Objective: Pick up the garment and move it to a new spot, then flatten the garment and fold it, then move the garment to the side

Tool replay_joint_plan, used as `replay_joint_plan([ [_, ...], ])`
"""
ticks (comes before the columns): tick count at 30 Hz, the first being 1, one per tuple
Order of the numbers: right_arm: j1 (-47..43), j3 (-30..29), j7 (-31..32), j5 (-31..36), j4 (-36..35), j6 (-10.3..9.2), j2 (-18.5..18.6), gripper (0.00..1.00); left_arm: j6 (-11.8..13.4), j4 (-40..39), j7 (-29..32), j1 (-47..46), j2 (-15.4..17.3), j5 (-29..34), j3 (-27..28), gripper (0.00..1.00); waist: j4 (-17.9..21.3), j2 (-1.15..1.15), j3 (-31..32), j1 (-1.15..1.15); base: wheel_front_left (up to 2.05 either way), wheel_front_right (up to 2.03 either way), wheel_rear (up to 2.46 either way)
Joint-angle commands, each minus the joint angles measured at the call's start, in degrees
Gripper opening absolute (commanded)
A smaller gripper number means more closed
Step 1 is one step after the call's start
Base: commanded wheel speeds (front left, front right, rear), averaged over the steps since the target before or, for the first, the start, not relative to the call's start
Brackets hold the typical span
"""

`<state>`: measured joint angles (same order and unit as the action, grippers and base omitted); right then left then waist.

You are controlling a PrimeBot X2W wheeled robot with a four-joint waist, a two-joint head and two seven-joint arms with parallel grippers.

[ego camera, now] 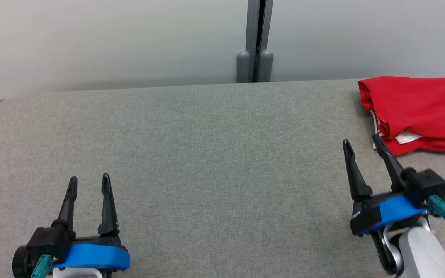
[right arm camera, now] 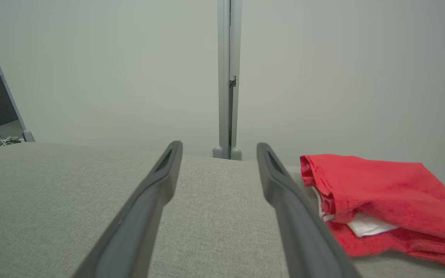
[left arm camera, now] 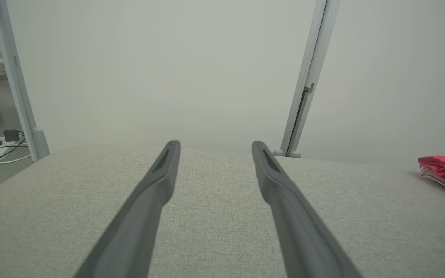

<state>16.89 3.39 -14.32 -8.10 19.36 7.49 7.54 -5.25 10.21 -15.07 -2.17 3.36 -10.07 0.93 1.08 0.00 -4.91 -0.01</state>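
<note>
Red garment (ego camera: 415, 112) lies folded at the table's (ego camera: 207, 154) far right.
Left gripper (ego camera: 89, 177) and right gripper (ego camera: 360, 139) both have their jaws apart and hold nothing. The set-aside looks finished, so draw the right one straight back without snagging the garment just beside it.

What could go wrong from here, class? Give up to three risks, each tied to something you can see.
1. The garment lies at the table's far right corner; a push could slide it off.
2. The open right end effector has a fingertip close to the garment's edge; it might snag the layers and spoil the fold.
3. A white layer pokes out between red ones; a grasp there may lift only part.
</note>
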Motion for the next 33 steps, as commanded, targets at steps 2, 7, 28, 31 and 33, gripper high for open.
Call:
replay_joint_plan([
  [2, -4.0, -1.5, 1.0, 0.5, -3.1, 0.01, -0.9, 1.00, 0.2, 0.3, -0.1, 0.9, 0.0, -0.4, -0.2, 1.00, 0.0, 0.00, 0.9, 0.01, 0.00, 0.00, 0.00],
  [7, -10.1, -4.8, 3.7, 1.5, -9.5, 0.01, -2.7, 1.00, 0.1, 1.1, -0.1, 1.6, 0.0, -0.5, -0.6, 1.00, -0.3, 0.00, 1.9, 0.01, 0.00, 0.00, 0.00],
  [28, -17.2, -7.9, 9.8, 1.1, -19.5, 0.01, -4.7, 1.00, 1.3, 1.6, -0.1, 0.8, 0.3, -0.8, -1.3, 1.00, -1.5, 0.00, 2.3, 0.01, 0.00, 0.00, 0.00],
  [31, -16.6, -7.8, 9.7, 1.3, -19.2, 0.00, -4.6, 0.00, 1.2, 1.7, 0.0, 1.5, 0.1, -0.6, -1.4, 0.00, -1.6, 0.00, 2.2, 0.01, 0.00, 0.00, 0.00],
  [33, -16.7, -7.6, 9.7, 1.3, -18.2, 0.00, -4.6, 0.00, 1.2, 2.6, 0.1, 1.8, -0.1, -0.6, -1.5, 0.00, -1.6, 0.00, 2.2, 0.01, 0.00, 0.00, 0.00],
])
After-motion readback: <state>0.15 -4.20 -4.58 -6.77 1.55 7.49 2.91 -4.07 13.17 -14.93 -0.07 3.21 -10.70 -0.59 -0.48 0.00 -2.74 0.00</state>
